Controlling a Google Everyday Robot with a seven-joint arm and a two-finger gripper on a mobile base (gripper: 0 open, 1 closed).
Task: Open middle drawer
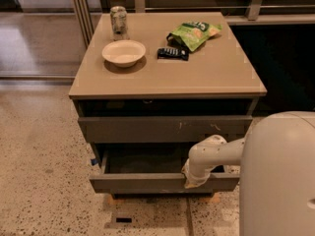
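The tan-topped cabinet (197, 77) stands in the middle of the camera view. Its top drawer front (147, 129) is grey with pale scratch marks and stays in. Below it the middle drawer (142, 183) is pulled out towards me, and its shallow dark tray (145, 160) shows inside. My white arm (216, 154) reaches from the right down to the right part of this drawer's front. The gripper (193, 180) sits at the top edge of that front, mostly hidden by the wrist. The lowest drawer is hidden under the open one.
On the cabinet top are a white bowl (123, 52), a can (118, 20), a green chip bag (193, 33) and a dark snack bar (173, 53). My white body (278, 176) fills the lower right. Speckled floor (44, 181) lies to the left. A railing runs behind.
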